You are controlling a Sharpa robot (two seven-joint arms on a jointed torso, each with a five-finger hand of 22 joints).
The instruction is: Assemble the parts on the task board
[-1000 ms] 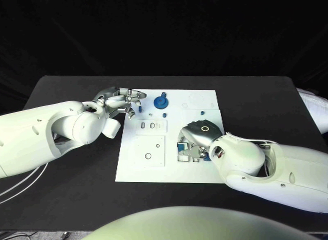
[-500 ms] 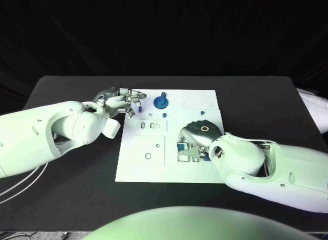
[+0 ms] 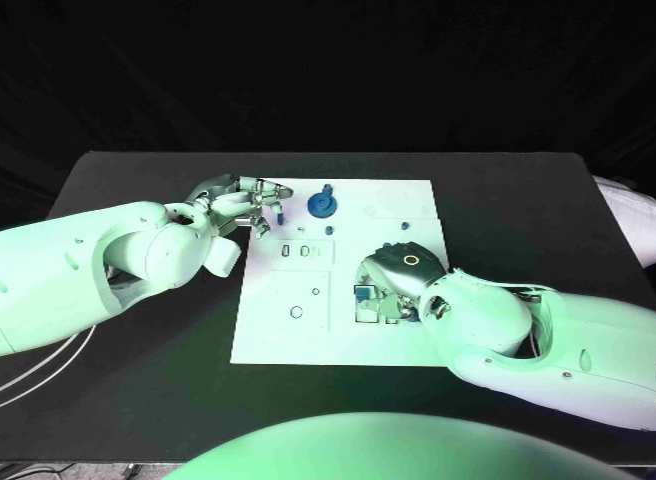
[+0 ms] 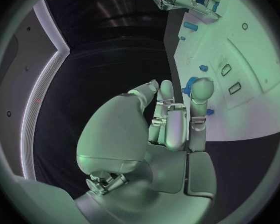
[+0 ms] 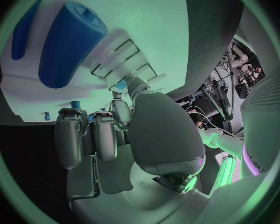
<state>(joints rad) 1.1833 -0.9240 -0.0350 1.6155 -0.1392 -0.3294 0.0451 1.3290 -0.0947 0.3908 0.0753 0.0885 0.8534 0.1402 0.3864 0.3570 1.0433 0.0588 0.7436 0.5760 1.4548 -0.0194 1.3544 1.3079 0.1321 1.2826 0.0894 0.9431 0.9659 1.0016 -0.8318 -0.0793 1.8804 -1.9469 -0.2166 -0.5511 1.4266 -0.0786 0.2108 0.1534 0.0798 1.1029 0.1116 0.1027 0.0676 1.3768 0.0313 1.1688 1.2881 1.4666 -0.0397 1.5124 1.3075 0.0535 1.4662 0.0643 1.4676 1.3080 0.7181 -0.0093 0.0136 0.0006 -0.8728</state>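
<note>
The white task board (image 3: 292, 330) lies mid-table. My left hand (image 3: 239, 203) hovers at the board's far left corner and holds nothing. A blue round part (image 3: 321, 205) stands on the board just right of that hand. My right hand (image 3: 397, 272) lies palm down over the board's near right area, fingers (image 5: 84, 134) curled in. Blue parts (image 3: 364, 295) show at its fingertips; whether it holds one is hidden. A thick blue cylinder (image 5: 71, 42) lies on the board close to the right wrist.
Small blue pegs (image 4: 189, 25) stand on the board between the two hands. Rectangular slots (image 3: 307, 251) and round holes (image 3: 297, 312) mark the board's left half. Black table (image 3: 141, 380) surrounds the board.
</note>
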